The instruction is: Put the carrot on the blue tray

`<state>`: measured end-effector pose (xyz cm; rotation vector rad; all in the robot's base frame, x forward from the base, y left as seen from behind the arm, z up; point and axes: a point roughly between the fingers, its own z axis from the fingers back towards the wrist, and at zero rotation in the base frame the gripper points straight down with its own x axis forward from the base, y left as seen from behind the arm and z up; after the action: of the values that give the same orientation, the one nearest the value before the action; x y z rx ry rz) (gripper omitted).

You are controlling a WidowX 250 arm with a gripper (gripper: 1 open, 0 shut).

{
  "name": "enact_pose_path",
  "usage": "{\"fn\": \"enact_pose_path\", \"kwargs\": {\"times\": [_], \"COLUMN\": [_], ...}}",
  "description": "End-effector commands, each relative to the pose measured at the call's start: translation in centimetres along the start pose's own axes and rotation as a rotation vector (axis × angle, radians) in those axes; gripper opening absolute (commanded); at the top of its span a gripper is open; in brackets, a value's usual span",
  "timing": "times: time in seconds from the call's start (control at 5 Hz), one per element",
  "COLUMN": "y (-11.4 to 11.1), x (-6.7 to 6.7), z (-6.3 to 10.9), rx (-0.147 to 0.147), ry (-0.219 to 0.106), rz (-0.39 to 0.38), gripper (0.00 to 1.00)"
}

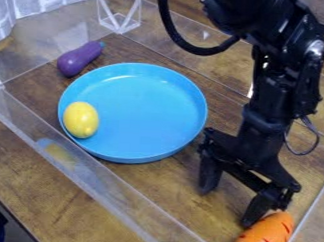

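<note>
The orange carrot (266, 235) lies on the wooden table at the bottom right corner, its green top hidden. My gripper (237, 194) hangs open just above and left of it, one finger (208, 176) on the left and the other finger (267, 205) right at the carrot's upper end; nothing is between them. The round blue tray (149, 128) sits left of the gripper, its right rim close to the left finger.
A yellow lemon (79, 119) rests inside the tray on its left side. A purple eggplant (79, 58) lies behind the tray at the upper left. Clear plastic walls (33, 50) border the work area on the left and front.
</note>
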<state>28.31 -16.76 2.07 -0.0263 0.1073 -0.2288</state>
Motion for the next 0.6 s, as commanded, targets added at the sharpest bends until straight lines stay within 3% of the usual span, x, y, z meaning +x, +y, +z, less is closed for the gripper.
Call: {"fn": "enact_pose_path", "kwargs": {"times": [0.0, 0.4], "y": [-3.58, -4.13], "x": [0.04, 0.32], "z": [0.72, 0.43], "rx": [-0.021, -0.029], "ry": [-0.052, -0.059], "rz": [-0.058, -0.072], "gripper": [1.0, 1.0]}}
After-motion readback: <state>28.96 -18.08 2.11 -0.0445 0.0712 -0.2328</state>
